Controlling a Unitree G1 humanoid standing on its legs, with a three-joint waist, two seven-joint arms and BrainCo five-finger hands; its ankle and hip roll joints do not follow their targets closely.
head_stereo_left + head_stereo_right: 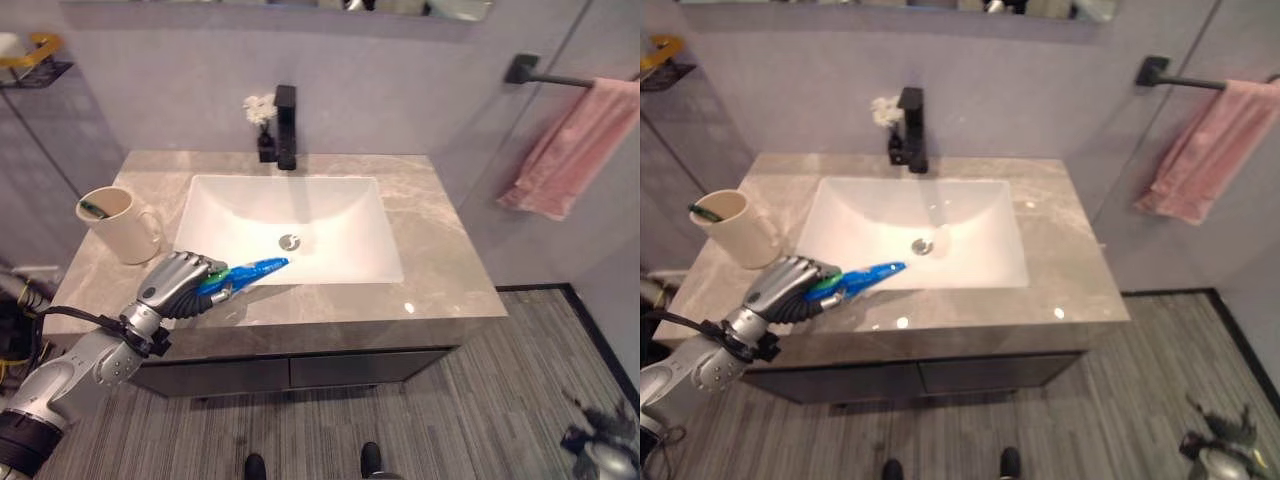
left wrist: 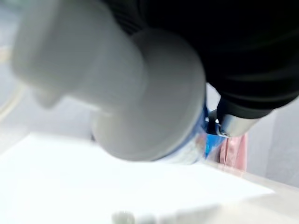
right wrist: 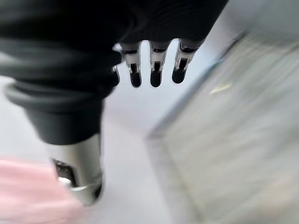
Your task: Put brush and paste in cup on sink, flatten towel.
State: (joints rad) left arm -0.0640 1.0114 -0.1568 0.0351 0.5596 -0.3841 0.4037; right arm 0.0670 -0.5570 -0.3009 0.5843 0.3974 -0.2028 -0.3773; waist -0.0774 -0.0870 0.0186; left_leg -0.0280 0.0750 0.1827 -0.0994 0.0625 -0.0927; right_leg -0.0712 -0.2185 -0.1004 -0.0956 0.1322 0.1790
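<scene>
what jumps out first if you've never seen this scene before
The left robot hand is curled round a blue toothpaste tube at the front edge of the white sink. A cream cup with a green toothbrush in it stands on the counter to the robot's left. A pink towel hangs bunched on a black bar on the wall to the right.

My left hand (image 1: 185,283), silver metal under a dark ribbed cover, is curled round a glossy blue plastic toothpaste tube (image 1: 252,271). The counter (image 1: 440,270) looks like polished grey-brown marble, veined and shining where the light hits it. The sink (image 1: 330,215) is smooth, glossy white ceramic. On the far side stands a matt black tap (image 1: 286,127). The cream cup (image 1: 118,223) at the left is smooth with a soft sheen. On the right wall a soft pink cloth towel (image 1: 578,148) hangs from a matt black bar (image 1: 555,77). The floor (image 1: 520,400) is grey striped wood-look planking.
</scene>
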